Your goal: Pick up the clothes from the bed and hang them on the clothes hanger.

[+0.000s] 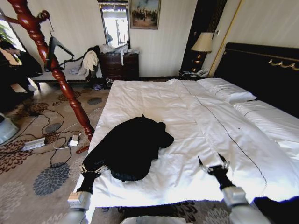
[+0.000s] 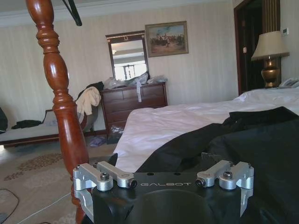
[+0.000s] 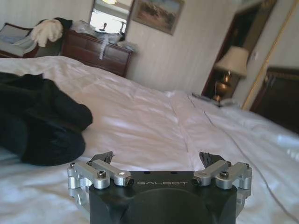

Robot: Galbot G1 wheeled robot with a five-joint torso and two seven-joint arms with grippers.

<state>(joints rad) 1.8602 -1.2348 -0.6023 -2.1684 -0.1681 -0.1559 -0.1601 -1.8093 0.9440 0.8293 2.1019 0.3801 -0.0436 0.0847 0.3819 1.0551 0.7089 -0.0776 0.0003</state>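
We're at the start: clothes (image 1: 131,147) lie mid-frame on the bed (image 1: 187,107), hanger (image 1: 55,49) upper left bare, left gripper (image 1: 91,169) at the hem, spread wide, right gripper (image 1: 213,164) spread wide, empty.

The clothes (image 1: 128,148) are matt black cloth. The bed (image 1: 187,112) has wrinkled white sheets. The coat stand (image 2: 60,102) is glossy reddish wood

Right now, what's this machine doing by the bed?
It is tidying laundry. A black garment lies crumpled on the white bed. The left pincer sits open at the garment's near edge, gripping nothing yet. The right pincer hovers open above bare sheet. The black hanger hangs on the wooden coat stand.
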